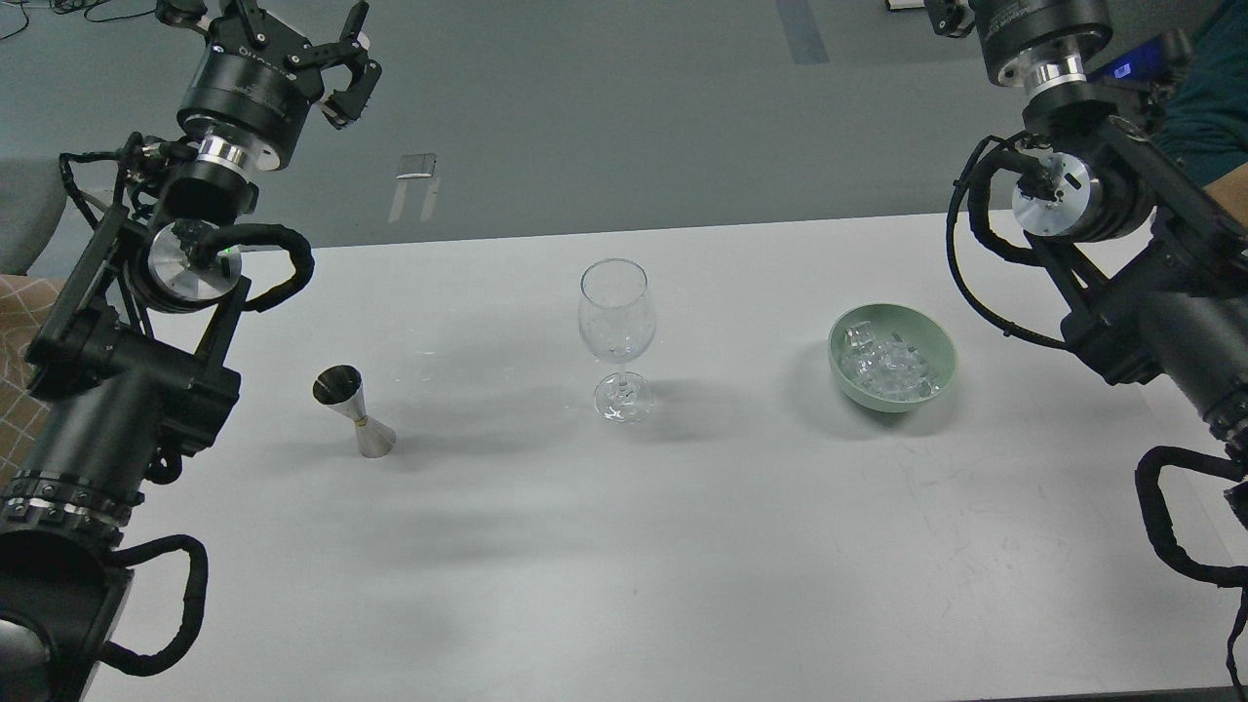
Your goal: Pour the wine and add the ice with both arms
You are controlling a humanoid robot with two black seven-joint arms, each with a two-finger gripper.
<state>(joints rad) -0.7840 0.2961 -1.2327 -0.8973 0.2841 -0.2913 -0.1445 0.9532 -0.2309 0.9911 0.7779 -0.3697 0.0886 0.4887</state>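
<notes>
An empty clear wine glass [616,327] stands upright at the middle of the white table [682,546]. A small steel jigger [354,411] stands to its left. A pale green bowl [942,343] to the right holds a pile of clear ice cubes [885,370]. My left gripper [310,44] is open and empty, raised high at the far left, well beyond the table's back edge and far from the jigger. My right arm [1058,190] rises at the far right behind the bowl. Its gripper is cut off by the top edge.
A grey floor lies beyond the table's back edge, with a small metal piece [417,166] on it. A person's teal sleeve [1209,107] shows at the far right behind my right arm. A grey chair edge [24,210] is at the far left.
</notes>
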